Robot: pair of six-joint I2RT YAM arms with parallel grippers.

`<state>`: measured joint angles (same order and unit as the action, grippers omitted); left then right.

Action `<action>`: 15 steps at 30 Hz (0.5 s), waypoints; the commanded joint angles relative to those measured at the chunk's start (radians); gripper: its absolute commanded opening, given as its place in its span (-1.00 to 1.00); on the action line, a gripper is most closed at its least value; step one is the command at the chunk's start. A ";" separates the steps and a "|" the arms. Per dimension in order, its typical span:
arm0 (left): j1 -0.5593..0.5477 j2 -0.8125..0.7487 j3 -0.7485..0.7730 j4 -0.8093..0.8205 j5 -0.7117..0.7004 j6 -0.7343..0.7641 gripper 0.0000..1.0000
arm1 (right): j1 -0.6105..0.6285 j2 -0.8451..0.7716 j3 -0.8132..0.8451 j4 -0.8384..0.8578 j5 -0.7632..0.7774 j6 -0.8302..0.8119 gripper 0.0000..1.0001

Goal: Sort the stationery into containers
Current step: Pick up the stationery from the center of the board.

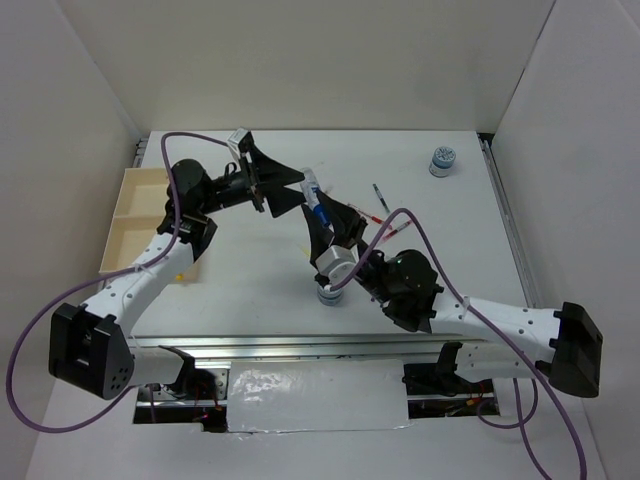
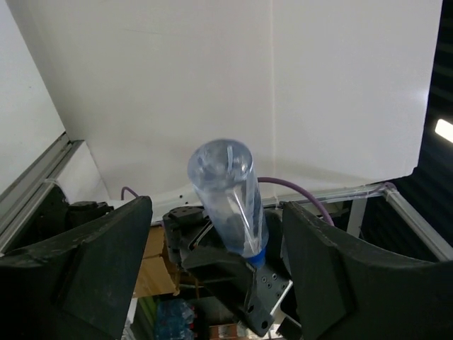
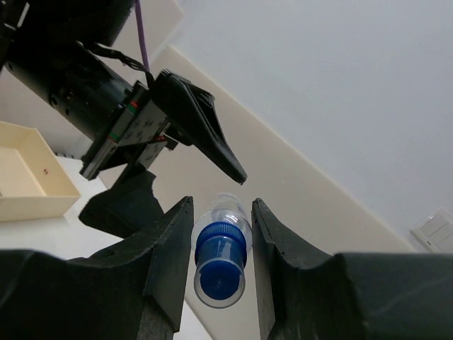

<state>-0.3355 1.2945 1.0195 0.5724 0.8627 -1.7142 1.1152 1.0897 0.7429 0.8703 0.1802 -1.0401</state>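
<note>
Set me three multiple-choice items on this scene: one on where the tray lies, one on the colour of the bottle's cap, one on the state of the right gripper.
1. In the top view, the wooden tray lies:
A. at the left edge of the table
B. at its far right corner
C. at its centre

2. The cap of the clear bottle is:
A. red
B. yellow
C. blue

3. The right gripper is:
A. open and empty
B. shut on the clear bottle
C. shut on nothing

Key:
1 A: the top view shows the tray beside the left arm, against the left wall.
2 C: the right wrist view shows a blue cap facing the camera.
3 B: in the right wrist view both fingers press the bottle at its cap end, off the table.
</note>
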 commanded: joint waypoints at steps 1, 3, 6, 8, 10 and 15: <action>0.003 0.022 0.025 0.113 -0.017 -0.056 0.70 | 0.018 0.015 0.010 0.128 -0.008 -0.023 -1.00; 0.001 0.026 0.027 0.154 -0.021 -0.070 0.65 | 0.015 0.024 0.012 0.128 -0.011 -0.024 -1.00; -0.007 0.026 0.037 0.175 -0.017 -0.087 0.60 | 0.009 0.048 0.021 0.131 -0.010 -0.026 -1.00; -0.017 0.023 0.036 0.193 -0.022 -0.091 0.49 | 0.008 0.065 0.029 0.130 -0.010 -0.028 -1.00; -0.023 0.016 0.030 0.207 -0.030 -0.096 0.38 | 0.005 0.082 0.036 0.131 -0.013 -0.031 -1.00; -0.016 -0.003 0.018 0.189 -0.036 -0.099 0.00 | 0.003 0.101 0.042 0.130 -0.012 -0.049 -0.99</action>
<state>-0.3450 1.3262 1.0195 0.6682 0.8295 -1.7889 1.1229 1.1767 0.7475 0.9451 0.1719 -1.0878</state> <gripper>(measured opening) 0.543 0.423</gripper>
